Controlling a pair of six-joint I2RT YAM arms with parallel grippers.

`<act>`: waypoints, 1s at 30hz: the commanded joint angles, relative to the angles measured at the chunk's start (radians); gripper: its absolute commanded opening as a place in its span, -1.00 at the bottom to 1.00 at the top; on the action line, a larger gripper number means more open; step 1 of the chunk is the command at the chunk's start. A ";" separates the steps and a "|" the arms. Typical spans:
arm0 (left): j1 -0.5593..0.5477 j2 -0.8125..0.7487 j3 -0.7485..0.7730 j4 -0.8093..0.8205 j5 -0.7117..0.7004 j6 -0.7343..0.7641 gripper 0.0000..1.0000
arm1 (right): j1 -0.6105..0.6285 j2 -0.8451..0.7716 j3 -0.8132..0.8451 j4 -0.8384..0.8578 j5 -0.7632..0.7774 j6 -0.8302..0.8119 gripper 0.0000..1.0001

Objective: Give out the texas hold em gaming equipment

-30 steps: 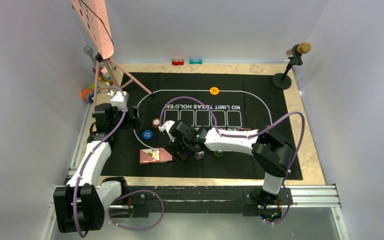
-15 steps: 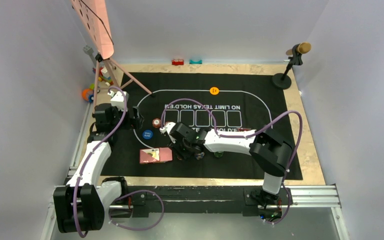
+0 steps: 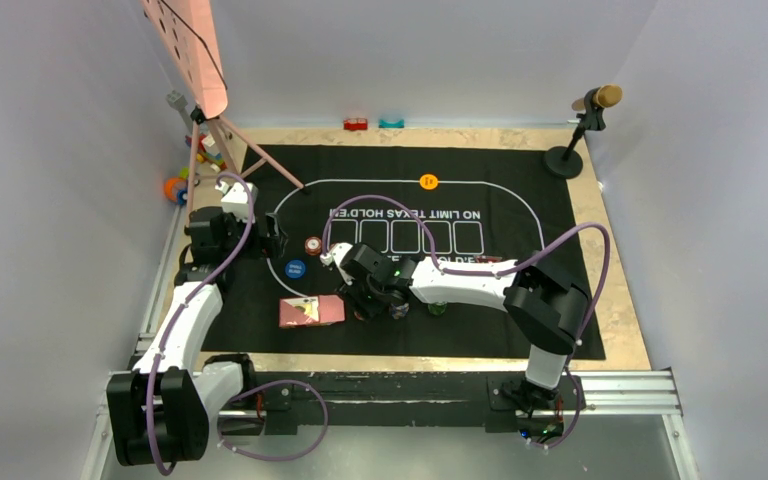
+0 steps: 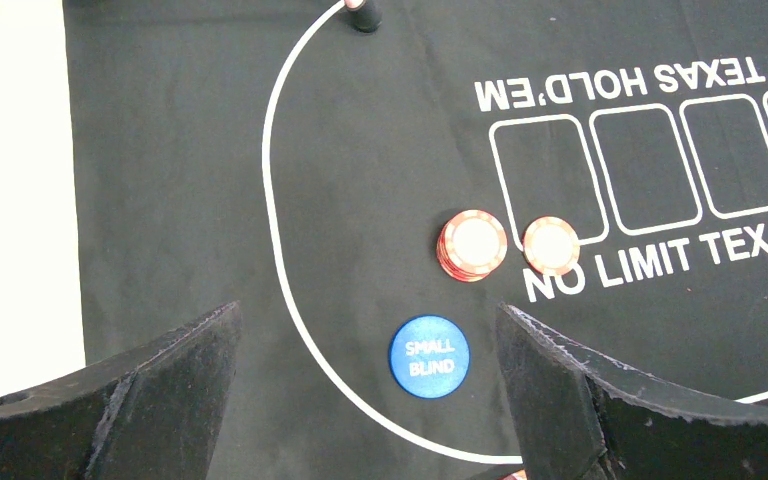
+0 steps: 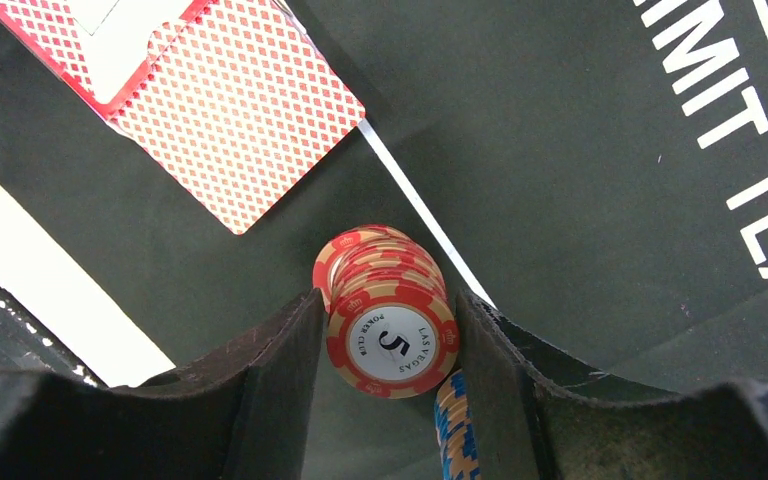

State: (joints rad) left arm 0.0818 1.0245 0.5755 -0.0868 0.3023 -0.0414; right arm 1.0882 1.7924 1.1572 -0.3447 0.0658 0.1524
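Red chips (image 5: 392,330), black mat (image 3: 520,170), plywood tabletop (image 3: 622,310), apparently white walls (image 3: 440,50)

- Top view: looked down from behind the arm bases (image 3: 160,410) over the whole black mat (image 3: 550,215).
- Left wrist view: faced down from mid-height; shared the blue disc (image 4: 429,357) with the top view.
- Right wrist view: sat close above red chips (image 5: 390,340) and cards (image 5: 235,130).

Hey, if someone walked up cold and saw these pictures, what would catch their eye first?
Most likely the red chip stack, its top marked 5, pinched between the fingers of the right tool near the front edge of the black mat, just beside the red-backed cards. Next, the blue SMALL BLIND disc on the mat's left side, framed by the open left tool.
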 commanded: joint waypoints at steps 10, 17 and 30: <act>-0.005 -0.015 0.004 0.030 0.007 0.002 0.99 | 0.004 -0.059 0.042 0.001 0.003 -0.003 -0.75; -0.005 -0.015 0.003 0.028 0.014 0.001 0.99 | -0.038 -0.113 0.102 -0.021 0.018 -0.018 -1.00; -0.005 -0.008 0.006 0.006 0.077 0.012 0.99 | -0.462 -0.023 0.282 -0.074 0.164 0.078 -1.00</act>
State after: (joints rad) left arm 0.0818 1.0245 0.5755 -0.0940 0.3336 -0.0406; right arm 0.7517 1.6997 1.3640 -0.3878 0.1268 0.1699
